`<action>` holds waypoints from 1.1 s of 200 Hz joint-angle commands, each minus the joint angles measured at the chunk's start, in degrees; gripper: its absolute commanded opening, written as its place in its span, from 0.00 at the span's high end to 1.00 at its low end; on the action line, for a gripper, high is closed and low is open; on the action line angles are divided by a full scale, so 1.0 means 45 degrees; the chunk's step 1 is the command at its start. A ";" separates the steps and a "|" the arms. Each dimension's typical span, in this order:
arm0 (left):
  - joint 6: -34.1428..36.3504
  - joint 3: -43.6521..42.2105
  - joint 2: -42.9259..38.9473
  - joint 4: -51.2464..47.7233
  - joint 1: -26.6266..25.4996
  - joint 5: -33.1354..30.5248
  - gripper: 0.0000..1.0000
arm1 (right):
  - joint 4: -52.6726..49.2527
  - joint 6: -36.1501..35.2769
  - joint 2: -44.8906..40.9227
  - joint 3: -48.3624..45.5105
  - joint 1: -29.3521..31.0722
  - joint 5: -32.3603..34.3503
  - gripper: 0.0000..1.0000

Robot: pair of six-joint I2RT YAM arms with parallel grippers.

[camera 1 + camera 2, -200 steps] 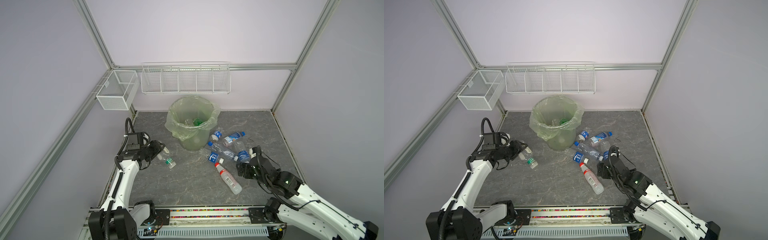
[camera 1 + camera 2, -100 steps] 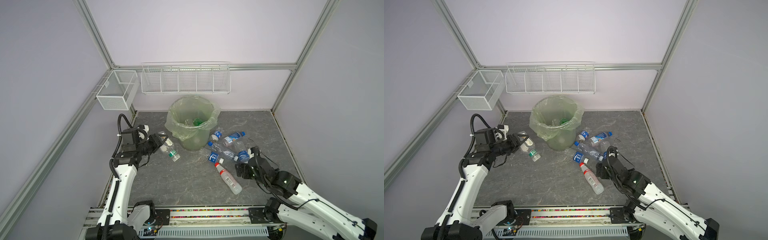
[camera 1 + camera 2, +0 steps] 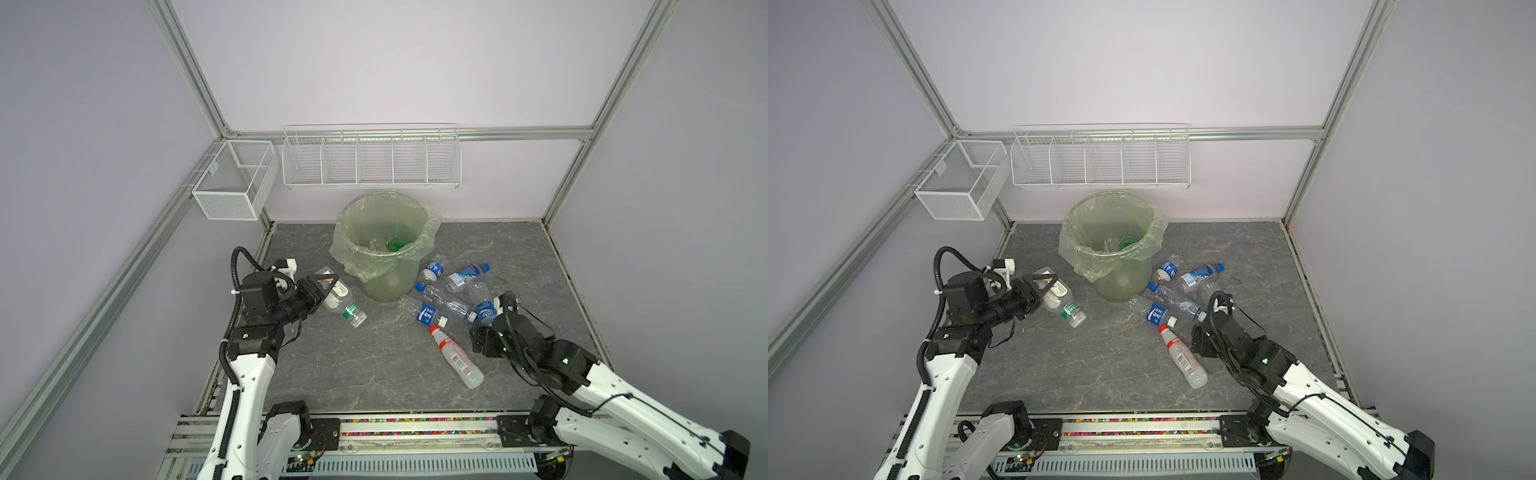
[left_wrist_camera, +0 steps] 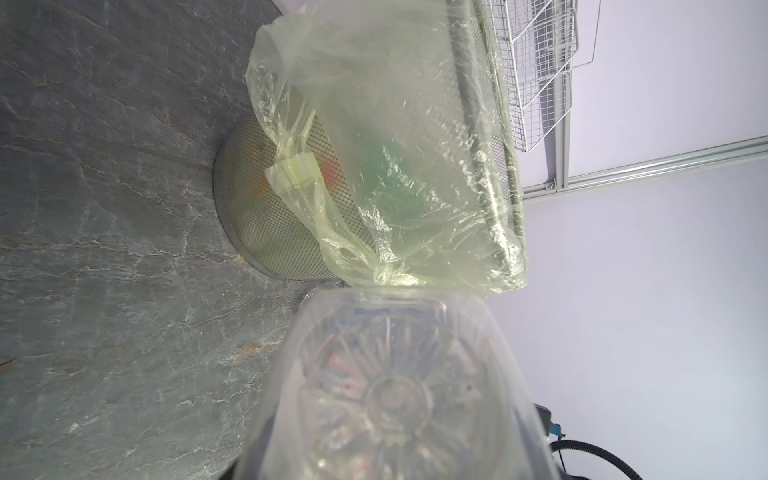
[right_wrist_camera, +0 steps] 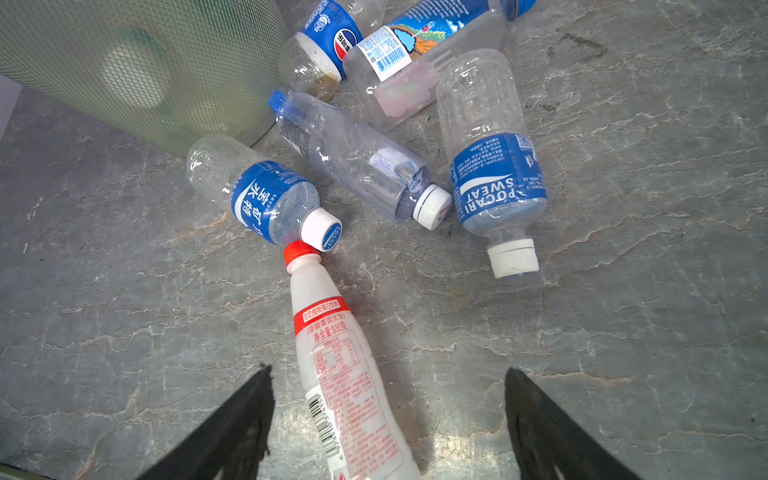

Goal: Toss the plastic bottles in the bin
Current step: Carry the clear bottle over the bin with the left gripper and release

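The bench [image 3: 374, 374] is dark grey, stone-patterned, crossed by pale veins. The bin [image 3: 388, 286] is translucent pale green with a fine mesh pattern on its wall; its bag [image 3: 353, 259] is a lighter see-through green. Inside shows a green bottle [image 3: 392, 243]. The white bottle [image 3: 456, 360] is milky, with a red cap, a red band and a black barcode. The Pocari Sweat bottle [image 5: 494, 183] is clear, with a blue label, white lettering and a white cap. The green-labelled bottle [image 3: 351, 309] is clear. The wire baskets [image 3: 370, 160] are white.

Robotics lab cell: plain pale-lilac wall panels [image 3: 395, 62] in silver aluminium framing [image 3: 519, 134], white robot arms [image 3: 245, 386] on a metal base rail [image 3: 415, 432].
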 commanded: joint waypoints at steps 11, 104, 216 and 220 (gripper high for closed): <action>-0.0460 0.0829 0.0174 -0.0078 0.0069 0.0088 1.00 | 0.0200 -0.0032 0.0087 0.0195 0.0102 0.0250 0.12; -0.0665 0.9648 0.6066 -0.2763 -0.2218 -0.1826 1.00 | -0.0093 0.0113 -0.0454 0.0078 0.0148 0.0519 0.12; 0.2222 1.6846 0.9397 -0.7298 -0.3073 -0.4984 0.00 | -0.1105 0.0252 -0.1064 0.0482 0.0156 0.0877 0.12; 0.2433 1.6826 0.9316 -0.7377 -0.3075 -0.5076 0.00 | -0.1104 0.0251 -0.1054 0.0488 0.0160 0.0875 0.12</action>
